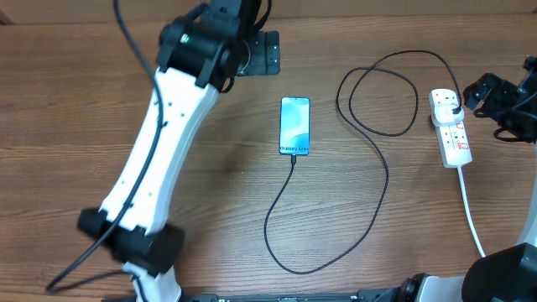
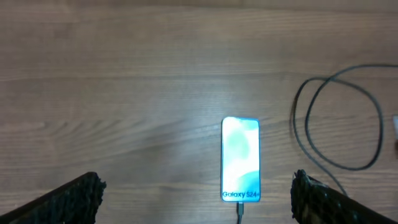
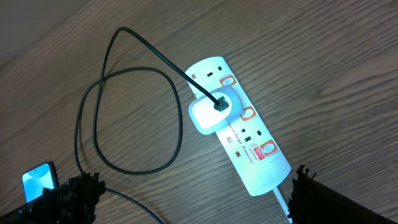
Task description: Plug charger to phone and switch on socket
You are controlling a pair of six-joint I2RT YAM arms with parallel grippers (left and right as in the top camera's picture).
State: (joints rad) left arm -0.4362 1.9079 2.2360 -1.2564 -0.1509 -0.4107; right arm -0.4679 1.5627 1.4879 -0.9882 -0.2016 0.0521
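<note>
- The right tool (image 3: 194, 180) hung spread and empty above the socket (image 3: 249, 140), which lay near the right edge of the overhead frame. A press landing off one of the small red-marked switches could shove the light strip across the table (image 1: 210, 210) rather than toggle it.
- Such a shove could drag the charger (image 3: 168, 65), whose white adapter (image 3: 210, 113) sat in the strip's middle outlet. The pull might travel along the slack loops to the phone (image 1: 294, 126).
- A finger coming down on the adapter or cable instead could loosen the plug.
- The left tool (image 2: 196, 186) was released too, with its fingers wide apart and grasping nothing, high over the phone. It offered no bracing.
- The phone lay flat at the centre of the overhead frame, its screen lit pale teal with a line of text near the lower end. The charger's tip met that lower edge and seemed seated.
- Whether any switch was already on could not be told.
</note>
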